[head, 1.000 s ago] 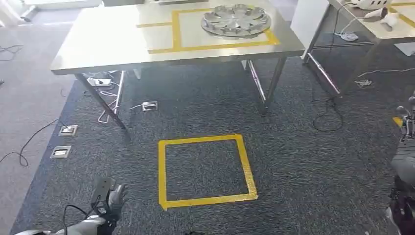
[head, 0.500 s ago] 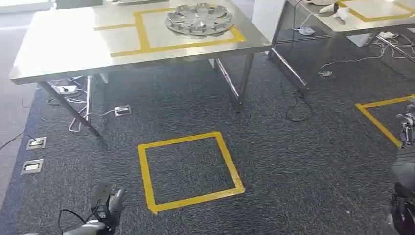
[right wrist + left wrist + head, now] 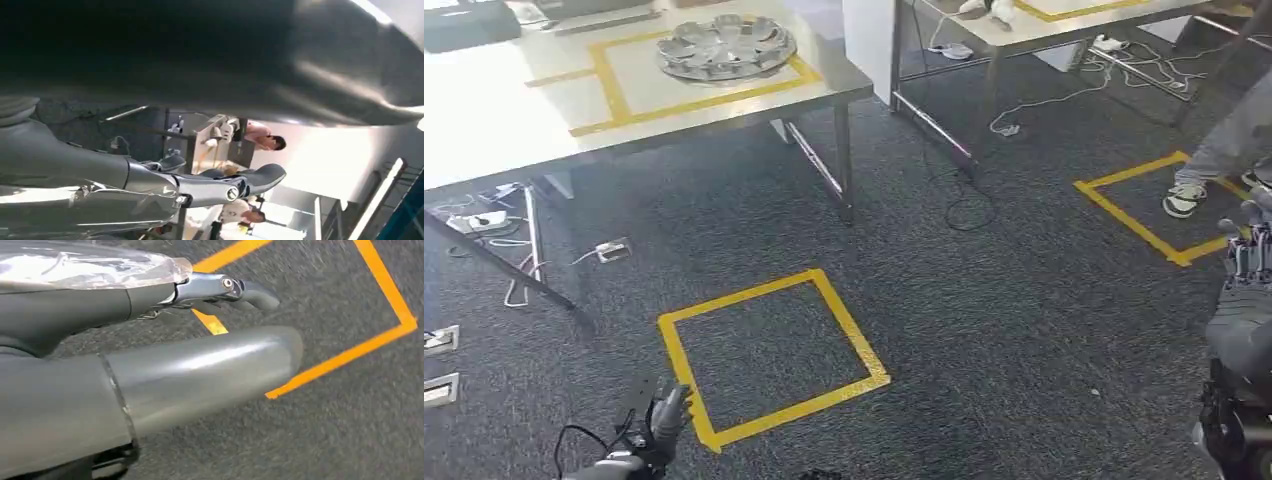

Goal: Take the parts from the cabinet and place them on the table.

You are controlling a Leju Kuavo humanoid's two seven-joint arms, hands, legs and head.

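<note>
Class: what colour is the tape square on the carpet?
Yellow tape square, clearest in the head view.

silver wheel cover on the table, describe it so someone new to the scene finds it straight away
Start at the steel table in the head view's upper left. A yellow tape rectangle is marked on its top, and the wheel cover lies at that rectangle's right end. It is a round, silver, spoked disc, unlike anything nearby.
</note>
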